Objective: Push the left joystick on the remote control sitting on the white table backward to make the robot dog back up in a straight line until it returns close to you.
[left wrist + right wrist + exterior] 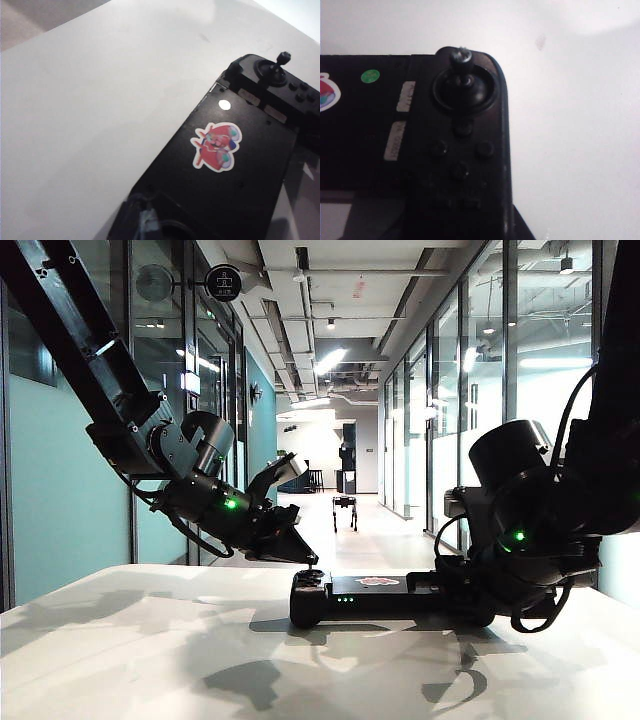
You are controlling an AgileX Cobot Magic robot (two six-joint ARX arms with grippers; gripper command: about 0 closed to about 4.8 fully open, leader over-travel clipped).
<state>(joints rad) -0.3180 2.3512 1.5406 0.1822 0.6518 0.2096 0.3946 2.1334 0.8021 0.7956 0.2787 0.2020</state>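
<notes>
Sitting flat on the white tabletop [150,640], the remote control [365,595] is lying lengthwise across the exterior view, green lights glowing along its near edge and a red heart-shaped sticker [216,147] showing on its top. The left hand [300,550] is reaching down from the left with its tip right over the left joystick [311,565] at the controller's left end; its fingers are pressed together, and contact with the stick cannot be confirmed. The right hand [470,590] is sitting at the controller's right end, apparently gripping the body there, though the jaws themselves are hidden. The right stick [461,62] is standing upright above a cluster of buttons. Far down the corridor floor, the robot dog [345,510] is standing on its four legs, well apart from the tabletop.
</notes>
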